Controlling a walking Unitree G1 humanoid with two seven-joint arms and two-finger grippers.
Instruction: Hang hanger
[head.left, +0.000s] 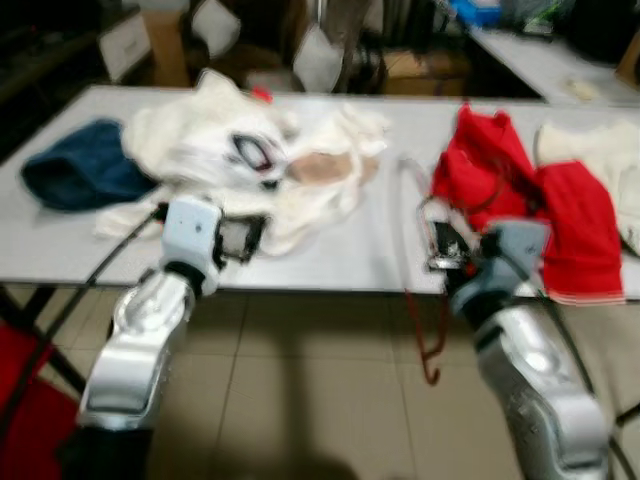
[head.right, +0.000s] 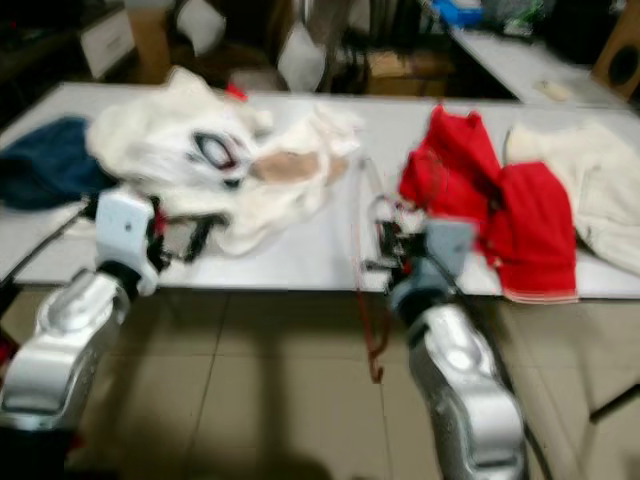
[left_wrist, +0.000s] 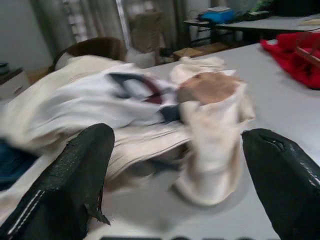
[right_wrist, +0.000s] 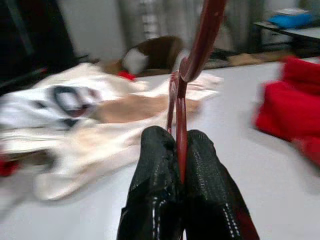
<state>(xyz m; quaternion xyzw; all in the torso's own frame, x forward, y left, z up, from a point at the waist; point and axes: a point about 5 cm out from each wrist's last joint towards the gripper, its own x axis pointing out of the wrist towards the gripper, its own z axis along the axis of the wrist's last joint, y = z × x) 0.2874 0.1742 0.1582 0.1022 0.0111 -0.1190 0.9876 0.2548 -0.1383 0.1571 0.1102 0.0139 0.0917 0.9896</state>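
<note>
Your right gripper clamps a thin, stiff, likely light red hanger at frame centre; left gripper released.

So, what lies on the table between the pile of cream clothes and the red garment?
Bare grey tabletop separates the pile of cream clothes from the red garment; the left eye view shows it.

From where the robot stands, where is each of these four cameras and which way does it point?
Left eye, on the head: looks down at the table, both silver arms showing.
Right eye, beside it: same scene, red garment at right.
Left wrist: along the open left gripper at the cream clothes pile.
Right wrist: along the right gripper, shut on the hanger.
Both wrist views share that pile.
</note>
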